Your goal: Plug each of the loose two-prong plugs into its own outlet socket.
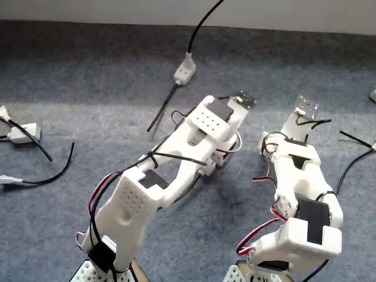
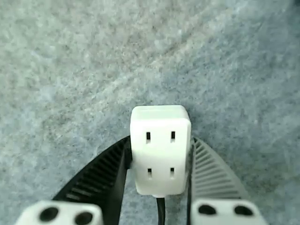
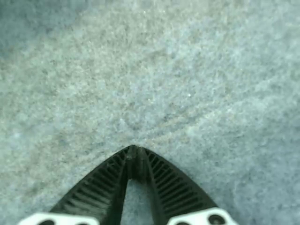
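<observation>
A white outlet socket block [image 2: 160,123] with two pairs of slots and a black cable sits between the black fingers [image 2: 110,168] of my left gripper [image 2: 160,138], which is shut on it just above the grey carpet. My right gripper [image 3: 136,150] is shut with nothing in it, its tips close to bare carpet. In the high view, the left arm [image 1: 205,126] stretches toward the middle and the right arm [image 1: 302,167] stands beside it. A second white socket [image 1: 184,70] on a black cable lies farther back. Loose white plugs [image 1: 23,133] with black cords lie at the far left.
Grey carpet [image 1: 88,76] covers the whole work surface. Another white plug [image 1: 8,180] lies at the left edge, and a black cord with a plug end [image 1: 369,145] lies at the right edge. A pale wall strip [image 1: 294,12] runs along the back.
</observation>
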Controlling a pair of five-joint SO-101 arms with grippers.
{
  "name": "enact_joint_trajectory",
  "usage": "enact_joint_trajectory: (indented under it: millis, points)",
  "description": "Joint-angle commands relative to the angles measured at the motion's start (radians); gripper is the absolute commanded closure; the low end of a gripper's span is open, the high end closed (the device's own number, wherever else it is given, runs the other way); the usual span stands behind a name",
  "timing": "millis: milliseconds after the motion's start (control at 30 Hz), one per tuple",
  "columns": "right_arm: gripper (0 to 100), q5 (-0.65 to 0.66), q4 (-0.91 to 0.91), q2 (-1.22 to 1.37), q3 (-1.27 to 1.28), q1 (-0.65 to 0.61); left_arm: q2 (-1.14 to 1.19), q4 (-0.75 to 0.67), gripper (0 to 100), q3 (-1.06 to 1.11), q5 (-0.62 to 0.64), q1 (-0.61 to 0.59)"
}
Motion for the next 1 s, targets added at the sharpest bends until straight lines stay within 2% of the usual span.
enact_joint_trajectory:
  millis: [0, 133, 233, 400, 533, 600, 733, 967]
  points:
    - [99.2, -0.011, -0.016, -0.005, -0.042, 0.019, -0.062, -0.034, 85, 0.027, 0.114, -0.018]
    - [99.2, -0.011, -0.016, -0.005, -0.042, 0.019, -0.068, -0.02, 76, 0.027, 0.068, -0.025]
    - [99.2, -0.011, -0.016, -0.005, -0.042, 0.019, -0.071, 0.021, 69, 0.025, -0.051, -0.024]
    - [99.2, -0.011, -0.016, -0.005, -0.042, 0.019, -0.071, 0.074, 69, -0.093, -0.081, -0.048]
    - [99.2, -0.011, -0.016, -0.005, -0.042, 0.019, -0.073, 0.199, 69, -0.317, -0.083, -0.108]
    - [99.2, -0.011, -0.016, -0.005, -0.042, 0.019, -0.073, 0.256, 69, -0.461, -0.083, -0.165]
    - [99.2, -0.011, -0.016, -0.005, -0.042, 0.019, -0.076, 0.259, 69, -0.627, -0.077, -0.332]
    - [99.2, -0.011, -0.016, -0.005, -0.042, 0.018, -0.166, 0.259, 69, -0.645, -0.081, -0.648]
